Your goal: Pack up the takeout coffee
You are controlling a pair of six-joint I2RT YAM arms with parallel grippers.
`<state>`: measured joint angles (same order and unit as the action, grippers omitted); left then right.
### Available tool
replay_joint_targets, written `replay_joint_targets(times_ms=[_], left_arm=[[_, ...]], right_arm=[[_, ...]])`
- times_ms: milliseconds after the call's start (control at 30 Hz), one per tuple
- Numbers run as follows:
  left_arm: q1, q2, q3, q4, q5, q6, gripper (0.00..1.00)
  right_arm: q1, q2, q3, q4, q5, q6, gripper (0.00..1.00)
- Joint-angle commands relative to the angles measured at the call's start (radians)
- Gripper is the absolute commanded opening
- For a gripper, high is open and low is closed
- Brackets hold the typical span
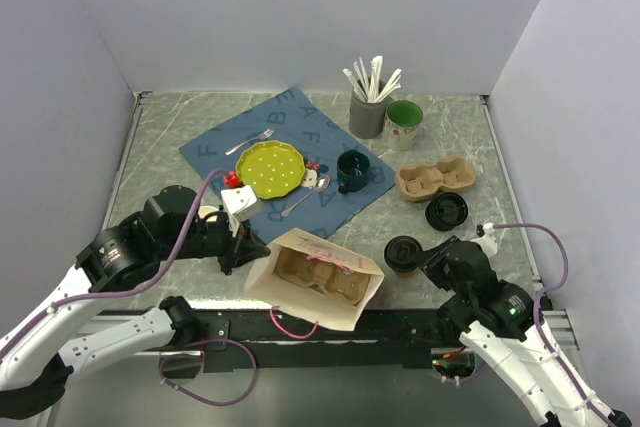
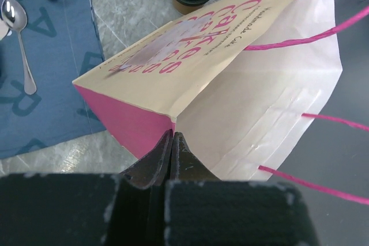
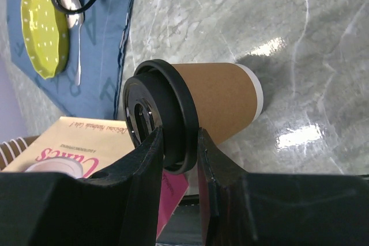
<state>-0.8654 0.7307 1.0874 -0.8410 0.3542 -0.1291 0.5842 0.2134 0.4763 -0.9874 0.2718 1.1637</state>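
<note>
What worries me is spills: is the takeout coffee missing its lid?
No, the right wrist view shows the black lid seated on the takeout coffee.

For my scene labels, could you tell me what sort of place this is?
Likely a lab bench staged as a café counter: plain white walls around a marble-look tabletop, a takeout coffee, a cardboard cup carrier and a paper bag.

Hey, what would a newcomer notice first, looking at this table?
A cream paper bag with pink sides stands tilted front and centre, the left pincer pinching its edge. Just right of it, the right pincer clamps the black lid of a brown kraft-paper cup.
</note>
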Motion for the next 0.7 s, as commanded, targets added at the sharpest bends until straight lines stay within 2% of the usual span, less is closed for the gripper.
replay_joint_targets(times_ms=[0,67,100,200,267,333,367,400,467,567,600,667], left_arm=[[-0.001,0.004,0.042,-0.009,-0.047,-0.049,0.02],[-0.001,0.003,0.043,-0.018,-0.070,-0.073,0.04],[-0.001,0.004,0.043,-0.021,-0.078,-0.084,0.10],[-0.001,0.006,0.048,-0.044,-0.110,-0.151,0.15],[-0.001,0.012,0.048,-0.055,-0.112,-0.164,0.16],[-0.001,0.021,0.052,-0.078,-0.142,-0.182,0.22],[-0.001,0.025,0.057,-0.087,-0.153,-0.185,0.27],[-0.001,0.032,0.066,-0.096,-0.170,-0.179,0.38],[-0.001,0.035,0.095,-0.109,-0.196,-0.155,0.46],[-0.001,0.032,0.166,-0.109,-0.266,-0.061,0.55],[0.000,0.035,0.208,-0.107,-0.288,0.018,0.60],[-0.001,0.042,0.244,-0.086,-0.346,0.110,0.61]], right_arm=[[-0.006,0.004,0.022,-0.097,0.064,0.068,0.38],[-0.006,0.003,0.039,-0.121,0.070,0.077,0.46],[-0.006,0.007,0.062,-0.158,0.073,0.083,0.56],[-0.006,0.046,0.122,-0.253,0.070,0.088,0.64],[-0.006,0.092,0.154,-0.299,0.067,0.094,0.66],[-0.006,0.136,0.211,-0.344,0.063,0.065,0.67],[-0.006,0.148,0.232,-0.352,0.061,0.048,0.67],[-0.006,0.162,0.275,-0.359,0.064,0.034,0.67],[-0.006,0.207,0.324,-0.382,0.067,-0.008,0.67],[-0.006,0.267,0.435,-0.405,0.069,-0.076,0.67],[-0.004,0.291,0.452,-0.405,0.069,-0.093,0.67],[-0.006,0.311,0.494,-0.390,0.058,-0.165,0.67]])
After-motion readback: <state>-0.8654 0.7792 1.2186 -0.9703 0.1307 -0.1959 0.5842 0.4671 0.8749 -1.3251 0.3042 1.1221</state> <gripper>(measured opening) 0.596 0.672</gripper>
